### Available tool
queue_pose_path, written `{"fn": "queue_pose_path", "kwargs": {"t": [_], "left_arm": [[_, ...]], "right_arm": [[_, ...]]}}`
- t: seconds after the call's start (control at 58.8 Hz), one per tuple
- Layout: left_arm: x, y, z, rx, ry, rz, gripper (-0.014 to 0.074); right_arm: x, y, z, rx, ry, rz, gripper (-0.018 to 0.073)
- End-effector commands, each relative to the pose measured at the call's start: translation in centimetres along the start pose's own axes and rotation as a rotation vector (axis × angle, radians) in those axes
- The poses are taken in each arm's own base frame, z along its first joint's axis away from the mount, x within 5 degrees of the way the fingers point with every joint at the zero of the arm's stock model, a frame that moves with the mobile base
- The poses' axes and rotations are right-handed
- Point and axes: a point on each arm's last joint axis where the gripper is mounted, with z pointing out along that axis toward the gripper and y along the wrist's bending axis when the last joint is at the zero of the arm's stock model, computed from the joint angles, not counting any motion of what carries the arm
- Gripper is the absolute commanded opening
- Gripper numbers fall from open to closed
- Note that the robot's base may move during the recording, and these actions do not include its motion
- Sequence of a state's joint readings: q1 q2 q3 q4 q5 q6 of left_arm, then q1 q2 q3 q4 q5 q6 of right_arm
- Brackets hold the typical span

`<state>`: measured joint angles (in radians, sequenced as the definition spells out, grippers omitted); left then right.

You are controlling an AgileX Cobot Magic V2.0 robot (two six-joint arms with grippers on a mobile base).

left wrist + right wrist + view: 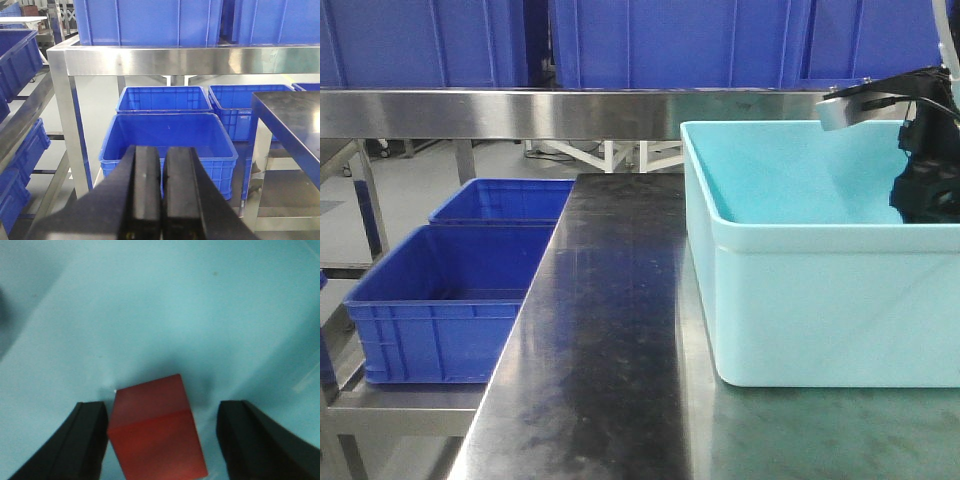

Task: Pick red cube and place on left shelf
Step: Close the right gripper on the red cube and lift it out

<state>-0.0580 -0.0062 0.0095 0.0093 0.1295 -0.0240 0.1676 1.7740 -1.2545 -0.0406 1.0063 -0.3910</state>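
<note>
The red cube (pixel 156 430) lies on the floor of the light blue tub (pixel 150 305), seen only in the right wrist view. My right gripper (pixel 162 440) is open and straddles the cube; the left finger (pixel 85 440) touches or nearly touches its left face, and the right finger (pixel 250 440) stands apart from it. In the front view the right arm (pixel 925 150) reaches down inside the tub (pixel 800 300), and the cube is hidden there. My left gripper (pixel 161 195) is shut and empty, held level off the table's left side, pointing toward the blue crates.
A steel shelf rail (pixel 520 112) runs across the back with blue bins (pixel 660 40) on top. Two blue crates (pixel 450 300) sit on a low rack left of the steel table (pixel 610 330). In the left wrist view a steel frame post (pixel 67 115) stands close.
</note>
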Motion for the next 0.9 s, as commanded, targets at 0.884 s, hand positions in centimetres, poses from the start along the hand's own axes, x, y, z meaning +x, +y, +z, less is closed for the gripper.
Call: {"fn": "queue_pose_path", "kwargs": {"t": [0.884], "left_arm": [[-0.1,0.0,0.0,0.007,-0.08,-0.004,0.0102]], "right_arm": [[10.2,5.1,-21.0,0.218,-1.078,0.143,0.0062]]}}
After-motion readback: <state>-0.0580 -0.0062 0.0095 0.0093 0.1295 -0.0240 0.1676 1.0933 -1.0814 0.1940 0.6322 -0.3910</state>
